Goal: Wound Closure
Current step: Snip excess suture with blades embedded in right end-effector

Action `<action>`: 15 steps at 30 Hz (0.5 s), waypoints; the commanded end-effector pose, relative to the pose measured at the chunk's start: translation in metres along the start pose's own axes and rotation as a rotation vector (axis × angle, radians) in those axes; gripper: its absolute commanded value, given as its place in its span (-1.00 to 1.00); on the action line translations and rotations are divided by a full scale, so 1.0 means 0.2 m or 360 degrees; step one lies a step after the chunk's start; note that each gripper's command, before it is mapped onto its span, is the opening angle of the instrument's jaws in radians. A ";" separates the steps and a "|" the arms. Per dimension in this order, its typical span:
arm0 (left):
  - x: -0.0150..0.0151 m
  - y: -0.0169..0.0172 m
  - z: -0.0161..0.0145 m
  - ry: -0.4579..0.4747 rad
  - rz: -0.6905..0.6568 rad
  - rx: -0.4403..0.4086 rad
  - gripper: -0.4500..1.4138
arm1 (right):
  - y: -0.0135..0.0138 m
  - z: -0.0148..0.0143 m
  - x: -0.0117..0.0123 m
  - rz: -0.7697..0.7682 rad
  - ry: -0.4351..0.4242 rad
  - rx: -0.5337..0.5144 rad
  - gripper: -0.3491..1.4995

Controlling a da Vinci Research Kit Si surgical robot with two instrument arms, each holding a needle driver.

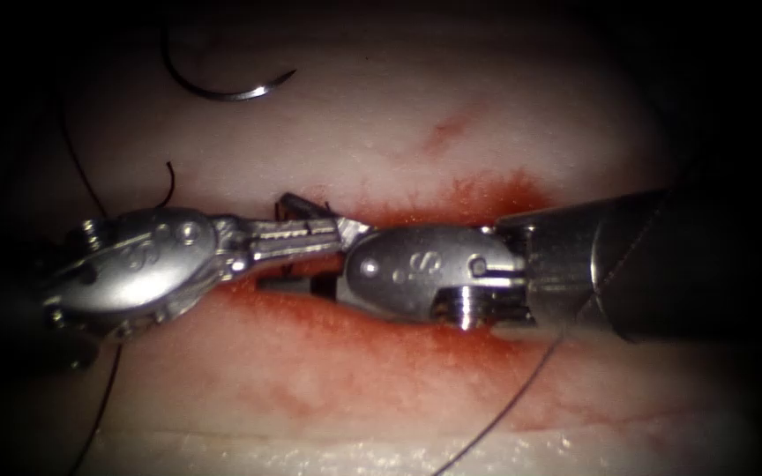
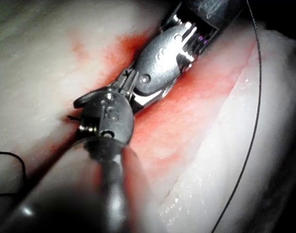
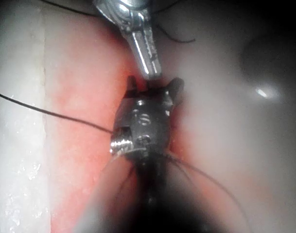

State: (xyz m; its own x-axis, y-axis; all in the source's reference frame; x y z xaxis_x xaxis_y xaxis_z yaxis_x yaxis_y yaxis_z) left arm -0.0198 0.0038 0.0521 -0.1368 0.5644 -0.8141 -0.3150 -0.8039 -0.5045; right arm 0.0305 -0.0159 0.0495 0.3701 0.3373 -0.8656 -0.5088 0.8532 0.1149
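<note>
We saw the two needle drivers meet tip to tip over the cut [image 1: 451,207] in the tissue [image 1: 504,115], which ran across the middle of the endoscope view within a band of red fluid [image 1: 310,344]. The left tool [image 1: 310,236] reached in with its jaws pressed together into one slim serrated blade; whether they pinched thread we could not tell. The right tool [image 1: 297,247] stood spread, one dark jaw above that blade and one below, clasping nothing we could make out. The needle [image 1: 222,88] lay free on the tissue's surface on the far side of the cut, toward the left, well apart from both tools and not in the tissue. Thread [image 1: 504,410] trailed across the near side, and a short cut end [image 1: 169,185] curled just beyond the left tool.

In our judgement, work this close called for slow, small wrist motions, so that neither tool knocked the other or snagged the loose thread.

We read one stamped mark, resembling an "S", on each tool's wrist housing; nothing else was legible.
</note>
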 end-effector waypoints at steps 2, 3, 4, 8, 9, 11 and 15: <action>-0.002 0.000 0.003 0.0000 0.0002 -0.0002 -1.00 | -0.003 0.004 -0.003 -0.0006 0.0004 0.0001 0.51; -0.002 0.000 0.003 0.0000 0.0002 -0.0002 -1.00 | -0.003 0.004 -0.003 -0.0006 0.0005 0.0003 0.34; -0.003 0.000 0.003 0.0002 0.0004 -0.0005 -1.00 | -0.003 0.003 -0.002 -0.0001 0.0016 0.0014 0.18; -0.004 0.001 0.003 0.0003 0.0010 -0.0010 -1.00 | -0.001 0.002 0.004 0.0015 0.0059 0.0019 0.31; -0.005 0.001 0.003 0.0003 0.0012 -0.0010 -1.00 | -0.001 0.001 0.006 0.0021 0.0070 0.0022 0.31; -0.006 0.001 0.003 0.0003 0.0018 -0.0013 -1.00 | -0.001 0.000 0.011 0.0035 0.0080 0.0031 0.33; -0.007 0.002 0.002 0.0002 0.0021 -0.0014 -1.00 | -0.004 0.002 0.009 0.0025 0.0083 0.0024 0.23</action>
State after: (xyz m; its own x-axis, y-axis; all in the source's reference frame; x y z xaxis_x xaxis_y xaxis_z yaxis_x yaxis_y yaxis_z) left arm -0.0195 0.0028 0.0527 -0.1397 0.5537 -0.8209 -0.3059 -0.8126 -0.4961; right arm 0.0313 -0.0155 0.0474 0.3210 0.3299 -0.8878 -0.5034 0.8534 0.1352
